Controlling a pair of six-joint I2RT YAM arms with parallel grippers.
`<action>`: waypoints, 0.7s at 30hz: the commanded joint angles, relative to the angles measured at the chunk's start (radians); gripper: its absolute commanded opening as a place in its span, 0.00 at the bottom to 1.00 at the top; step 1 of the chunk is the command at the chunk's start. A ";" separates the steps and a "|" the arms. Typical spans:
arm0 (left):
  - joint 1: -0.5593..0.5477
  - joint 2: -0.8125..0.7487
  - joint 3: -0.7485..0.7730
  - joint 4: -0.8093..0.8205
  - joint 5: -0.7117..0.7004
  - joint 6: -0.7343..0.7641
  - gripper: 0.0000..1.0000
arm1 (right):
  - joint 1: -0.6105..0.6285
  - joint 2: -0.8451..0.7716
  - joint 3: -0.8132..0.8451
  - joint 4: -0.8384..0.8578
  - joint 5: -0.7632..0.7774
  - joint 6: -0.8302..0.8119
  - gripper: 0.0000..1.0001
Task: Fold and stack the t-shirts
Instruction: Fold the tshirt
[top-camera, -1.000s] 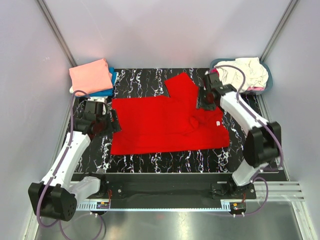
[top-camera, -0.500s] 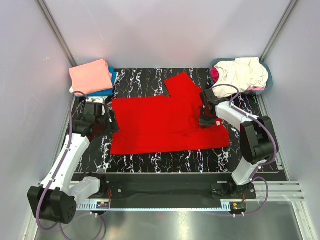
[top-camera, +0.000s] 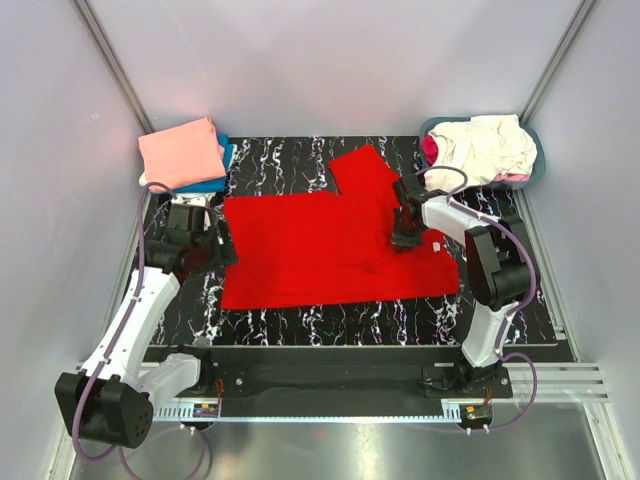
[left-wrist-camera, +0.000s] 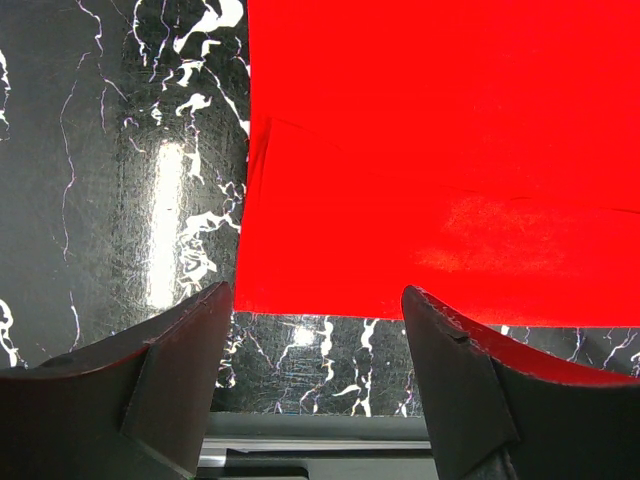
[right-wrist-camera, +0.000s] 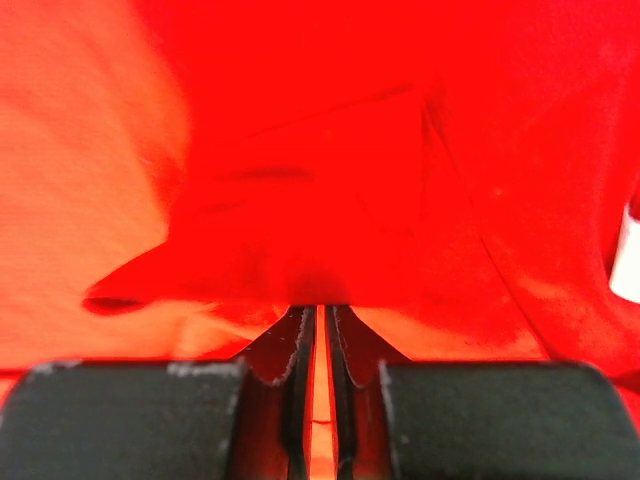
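Note:
The bright red t-shirt (top-camera: 330, 240) lies spread on the black marbled table, one sleeve (top-camera: 362, 170) pointing to the back. My right gripper (top-camera: 405, 237) is down on the shirt's right part and shut on a pinched fold of the red cloth (right-wrist-camera: 300, 250). My left gripper (top-camera: 226, 243) is open at the shirt's left edge; in the left wrist view its fingers (left-wrist-camera: 175, 370) straddle bare table just short of the red hem (left-wrist-camera: 400, 300). A folded salmon-pink shirt (top-camera: 182, 150) lies on a blue one (top-camera: 215, 183) at the back left.
A grey-blue basket (top-camera: 535, 165) at the back right holds cream (top-camera: 485, 145) and magenta (top-camera: 430, 148) shirts. The table's metal front rail (top-camera: 350, 365) runs along the near edge. Grey walls stand close on both sides.
My right gripper has moved from the sleeve's base down and slightly toward the front onto the shirt's right part and has shut on a fold of it. My left arm has barely moved.

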 joint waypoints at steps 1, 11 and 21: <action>0.004 -0.023 -0.005 0.022 -0.014 0.012 0.73 | 0.005 0.011 0.069 0.030 -0.038 0.025 0.13; 0.007 -0.037 -0.005 0.023 -0.023 0.010 0.73 | 0.009 0.094 0.014 0.669 -0.921 0.373 0.13; 0.008 -0.046 -0.005 0.023 -0.028 0.009 0.73 | 0.005 -0.032 0.109 0.289 -0.637 0.122 0.18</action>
